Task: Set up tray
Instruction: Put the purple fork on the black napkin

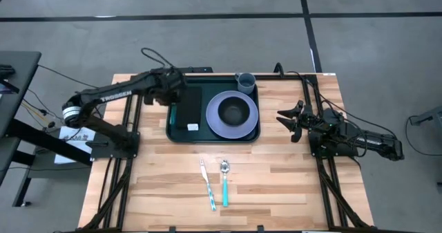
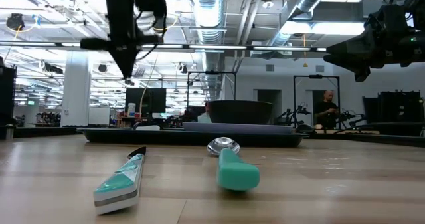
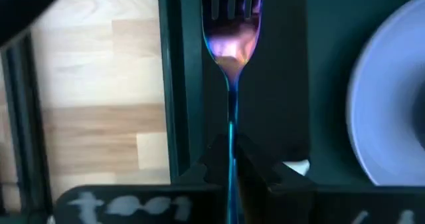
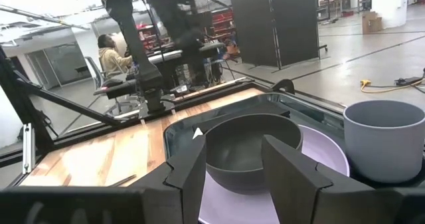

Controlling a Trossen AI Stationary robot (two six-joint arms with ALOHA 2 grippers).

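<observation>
The dark green tray [image 1: 214, 140] lies at the table's far middle. On it are a lavender plate [image 1: 219, 126] with a dark bowl [image 1: 235, 112], a grey cup [image 1: 246, 82] at its far right corner, and a narrow black flat rectangle [image 1: 188, 108] on its left part. My left gripper [image 1: 174, 95] hangs over the tray's left part, shut on a fork [image 3: 231, 44] with an iridescent head. My right gripper [image 1: 290, 119] hovers open over the table right of the tray, facing the bowl [image 4: 249, 151]. My left gripper [image 3: 232, 161] pinches the fork's thin handle [image 3: 232, 127] between its two fingers, coming from above and pointing down [image 2: 127, 64]. The fork lies about level across the fingers, tines farthest from them. It is lifted clear, over the black rectangle [image 3: 279, 104] beside the tray's left rim [image 3: 179, 84].
A teal-handled knife [image 1: 207, 184] and a teal-handled spoon [image 1: 224, 181] lie side by side on the near middle of the wooden table. Bare wood lies left and right of them. People show in the room beyond the table.
</observation>
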